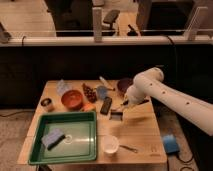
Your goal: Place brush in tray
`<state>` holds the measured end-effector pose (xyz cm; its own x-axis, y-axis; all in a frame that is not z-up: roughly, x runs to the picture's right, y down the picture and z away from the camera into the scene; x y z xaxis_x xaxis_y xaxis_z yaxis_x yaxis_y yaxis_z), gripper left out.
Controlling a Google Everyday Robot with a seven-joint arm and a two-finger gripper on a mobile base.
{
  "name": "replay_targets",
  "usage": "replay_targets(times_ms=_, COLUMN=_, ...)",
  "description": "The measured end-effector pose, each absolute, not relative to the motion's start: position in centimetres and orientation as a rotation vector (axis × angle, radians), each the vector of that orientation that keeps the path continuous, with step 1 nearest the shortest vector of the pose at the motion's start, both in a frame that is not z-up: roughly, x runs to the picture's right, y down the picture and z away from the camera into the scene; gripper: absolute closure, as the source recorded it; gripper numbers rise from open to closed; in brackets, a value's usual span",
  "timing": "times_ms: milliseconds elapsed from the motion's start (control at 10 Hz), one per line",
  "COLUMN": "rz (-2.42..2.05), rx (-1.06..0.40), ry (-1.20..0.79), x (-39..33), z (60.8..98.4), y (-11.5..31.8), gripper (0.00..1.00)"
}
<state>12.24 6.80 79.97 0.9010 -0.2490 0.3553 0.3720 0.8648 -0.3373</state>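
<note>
The green tray (95,137) lies at the table's front left with a pale blue sponge (52,138) in it. My gripper (121,108) hangs over the middle of the table, to the right of the tray's far right corner. It is shut on the small dark brush (116,115), whose squarish head hangs just below the fingers, a little above the tabletop. The white arm (165,97) reaches in from the right.
A flat black slab (106,105) lies just left of the gripper. A red bowl (72,99), a blue cup (101,92), a purple bowl (124,84) and a dark can (46,104) stand behind. A white cup (109,144) and a spoon (129,148) are at the front.
</note>
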Motion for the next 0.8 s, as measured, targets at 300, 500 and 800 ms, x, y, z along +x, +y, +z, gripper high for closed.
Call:
replay_targets(times_ms=300, rz=-0.345, rx=-0.394, ry=-0.328, x=11.1, z=79.2, y=5.4, gripper=0.97)
replay_targets(times_ms=500, rz=-0.365, rx=-0.386, ry=-0.349, x=9.5, z=78.7, y=4.6, gripper=0.97)
replay_targets(times_ms=800, rz=-0.395, rx=-0.385, ry=-0.383, x=7.7, z=77.8, y=3.4, gripper=0.97)
